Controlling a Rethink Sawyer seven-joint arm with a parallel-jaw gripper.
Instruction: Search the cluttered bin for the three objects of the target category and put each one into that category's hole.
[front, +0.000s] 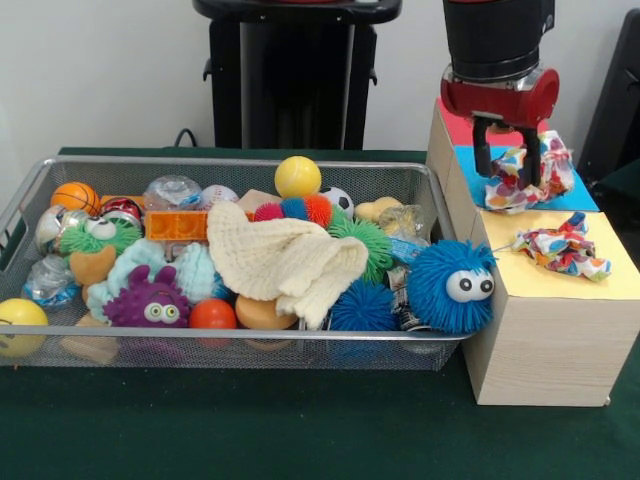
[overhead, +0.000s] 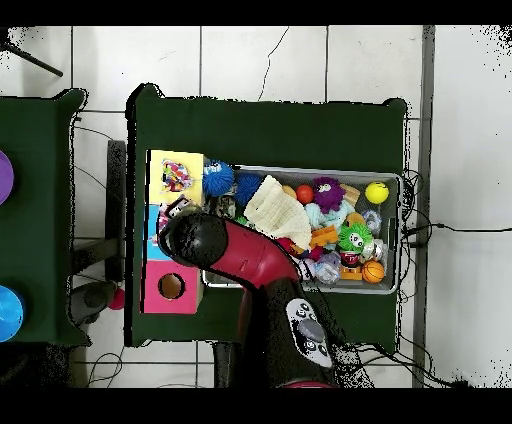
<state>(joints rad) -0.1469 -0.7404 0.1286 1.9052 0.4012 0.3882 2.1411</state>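
My gripper (front: 508, 170) hangs over the blue panel (front: 580, 198) of the wooden box and is open at a crumpled multicoloured bundle (front: 520, 185), which sits at or just above the panel. A second crumpled multicoloured bundle (front: 563, 248) lies on the box's yellow panel (front: 560, 282); in the overhead view that bundle (overhead: 177, 177) shows on the yellow panel (overhead: 192, 162). There the arm's head (overhead: 195, 240) hides the gripper and the blue panel. The pink panel has a round hole (overhead: 171, 286).
A wire bin (front: 230, 163) left of the box is packed with toys: a cream knit cloth (front: 285, 260), a blue fuzzy ball with eyes (front: 452, 285) at the bin's right end, a yellow ball (front: 297, 177), a purple furry toy (front: 148, 300), and spiky balls.
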